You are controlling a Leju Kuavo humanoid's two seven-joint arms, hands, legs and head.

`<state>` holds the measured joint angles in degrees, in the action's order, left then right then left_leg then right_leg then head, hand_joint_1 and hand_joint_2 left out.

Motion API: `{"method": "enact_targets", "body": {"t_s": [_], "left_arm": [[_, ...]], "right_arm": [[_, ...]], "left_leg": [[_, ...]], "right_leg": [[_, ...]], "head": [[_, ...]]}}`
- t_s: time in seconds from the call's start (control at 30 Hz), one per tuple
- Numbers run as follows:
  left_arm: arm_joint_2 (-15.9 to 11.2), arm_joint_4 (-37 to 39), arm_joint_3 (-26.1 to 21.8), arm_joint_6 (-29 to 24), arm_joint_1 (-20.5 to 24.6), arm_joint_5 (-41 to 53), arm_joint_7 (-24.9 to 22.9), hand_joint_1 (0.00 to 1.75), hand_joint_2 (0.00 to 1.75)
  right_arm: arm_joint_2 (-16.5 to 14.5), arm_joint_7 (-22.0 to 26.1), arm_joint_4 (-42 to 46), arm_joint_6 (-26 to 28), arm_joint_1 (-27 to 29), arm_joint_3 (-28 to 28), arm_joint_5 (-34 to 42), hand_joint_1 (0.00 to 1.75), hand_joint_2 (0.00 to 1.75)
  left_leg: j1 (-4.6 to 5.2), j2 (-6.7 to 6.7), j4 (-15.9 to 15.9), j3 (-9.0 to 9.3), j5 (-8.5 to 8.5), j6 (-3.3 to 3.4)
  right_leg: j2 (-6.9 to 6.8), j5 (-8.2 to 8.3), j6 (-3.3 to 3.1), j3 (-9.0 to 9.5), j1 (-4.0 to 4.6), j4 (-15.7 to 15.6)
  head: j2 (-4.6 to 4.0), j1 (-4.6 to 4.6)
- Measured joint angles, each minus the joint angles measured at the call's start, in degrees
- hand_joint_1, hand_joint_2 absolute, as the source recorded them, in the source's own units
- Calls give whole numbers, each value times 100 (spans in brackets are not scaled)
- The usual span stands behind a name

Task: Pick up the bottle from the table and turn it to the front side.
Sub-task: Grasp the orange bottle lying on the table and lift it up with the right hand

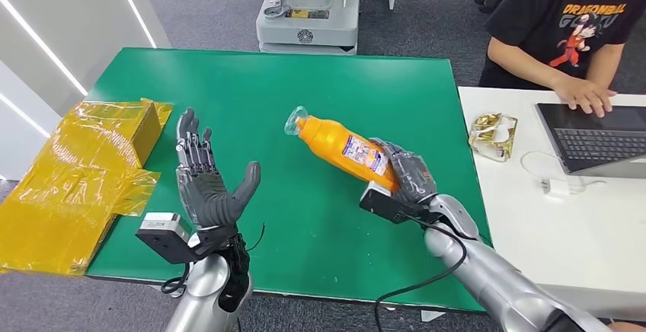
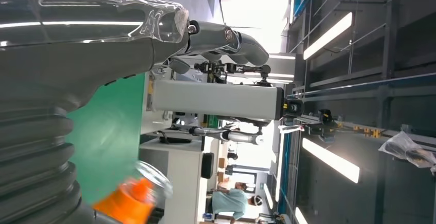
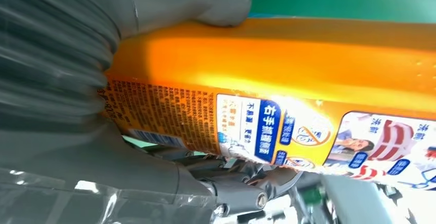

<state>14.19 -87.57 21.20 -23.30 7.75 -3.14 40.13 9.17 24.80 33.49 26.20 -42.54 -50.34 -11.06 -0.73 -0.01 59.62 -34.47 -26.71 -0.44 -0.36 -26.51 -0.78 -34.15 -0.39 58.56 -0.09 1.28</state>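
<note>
Green covers the worktop in front of the robot, with a white desk to its right where a person rests a hand by a laptop, and crumpled yellow film draped over the left edge.

The orange bottle is already off the worktop: the right hand grips its lower body, and it lies tilted in the air with its clear-wrapped cap end pointing up and away to the left. The left hand hovers apart from it, palm facing away, fingers spread and holding nothing. Picking up looks done; whether the turn to the front is finished is harder to judge, since a printed label faces upward, and the next step may be a handover or a further twist.

From the right wrist, the label's print, blue panels and a barcode near the hand read plainly, detail lost from the head. From the left wrist, the bottle's cap end appears blurred beyond the open hand.
</note>
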Motion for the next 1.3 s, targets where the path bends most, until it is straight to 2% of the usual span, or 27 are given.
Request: {"method": "enact_targets", "body": {"t_s": [0.13, 0.27, 0.47, 0.6, 0.9, 1.1, 1.3], "left_arm": [[29, 106, 0, 102, 18, -162, -2, 0, 175], [63, 636, 13, 764, 181, -901, -145, 0, 175], [136, 1593, 151, 1125, 515, -1250, -304, 0, 175], [164, 1984, 275, 1322, 664, -1314, -341, 0, 175], [182, 2512, 462, 1636, 898, -1364, -408, 0, 175], [185, 2681, 492, 1655, 956, -1269, -350, 0, 175], [181, 2776, 491, 1643, 959, -1237, -296, 0, 175]], "right_arm": [[-26, 322, 411, 575, 357, 405, 155, 175, 175], [-141, 663, 735, 992, 614, 721, 224, 175, 175], [-252, 975, 1014, 1114, 937, 930, 241, 175, 175], [-268, 993, 1209, 1118, 1160, 953, 58, 175, 175], [-266, 503, 1527, 568, 1520, 949, -683, 175, 175], [-264, 242, 1519, -81, 1532, 913, -1005, 175, 175], [-265, 126, 1439, -432, 1458, 904, -1215, 175, 175]], "left_leg": [[0, 0, 0, -1, 0, 0], [0, 3, 0, 1, 0, 0], [0, 3, 1, 0, 0, 0], [1, 6, 1, -2, 0, 0], [0, 7, 0, -5, 0, 0], [0, 6, 0, -5, 0, 0], [1, 6, 0, -8, 0, 0]], "right_leg": [[0, 0, 0, -1, 0, 0], [3, 0, 0, -2, 0, 0], [3, 1, 0, -3, 0, 0], [9, 1, 0, -8, -1, -1], [9, 1, 0, -11, 0, 0], [9, 1, 0, -11, 0, 0], [9, 1, 0, -11, -1, 0]], "head": [[0, -1], [0, 1], [0, -1], [0, -1], [0, 0], [0, -1], [0, 1]]}}
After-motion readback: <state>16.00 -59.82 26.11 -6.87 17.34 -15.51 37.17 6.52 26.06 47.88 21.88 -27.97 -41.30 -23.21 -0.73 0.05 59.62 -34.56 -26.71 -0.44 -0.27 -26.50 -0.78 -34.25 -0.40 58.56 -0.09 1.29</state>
